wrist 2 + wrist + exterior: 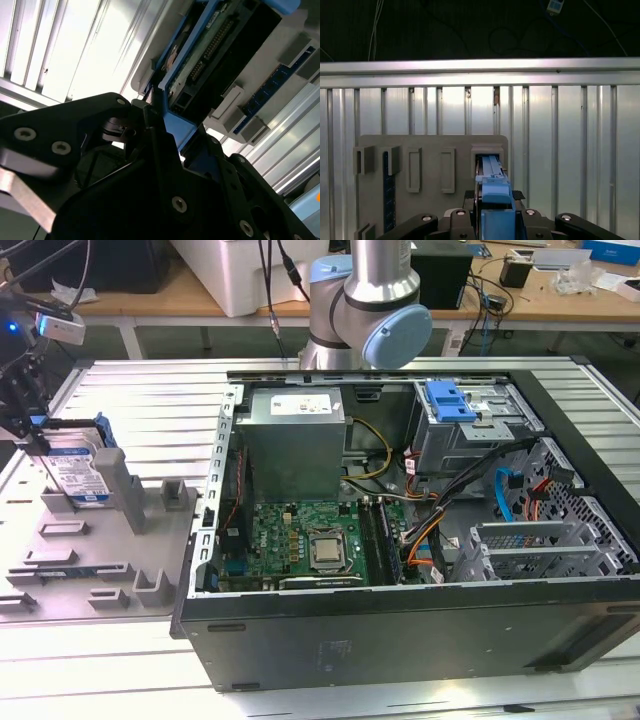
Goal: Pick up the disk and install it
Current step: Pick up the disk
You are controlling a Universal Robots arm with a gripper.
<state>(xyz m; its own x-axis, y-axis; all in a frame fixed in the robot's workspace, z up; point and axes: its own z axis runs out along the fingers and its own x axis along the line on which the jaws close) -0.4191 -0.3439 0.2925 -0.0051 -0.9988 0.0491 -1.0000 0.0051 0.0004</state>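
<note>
In the exterior view, the end effector (30, 425) sits at the far left, clamped on the top edge of the disk (78, 468). The disk stands upright in a holder on the grey fixture plate (120, 560), leaning on a grey post (112, 480). The slatted aluminium surface (130, 400) carries this plate and, just beside it to the exterior view's right, the open computer case (400, 640). Inside the case lie the power supply (295, 445), the motherboard (300, 540), loose cables (470, 520) and the blue-handled drive cage (470, 430), well apart from the disk.

The second wrist view shows the disk's circuit-board face (205, 55), with its blue rail gripped between the black fingers (150, 125). The first wrist view looks along the rail (491, 185) into its holder slot, with a blue memory module (389, 190) lying in another slot of the plate (430, 145).
</note>
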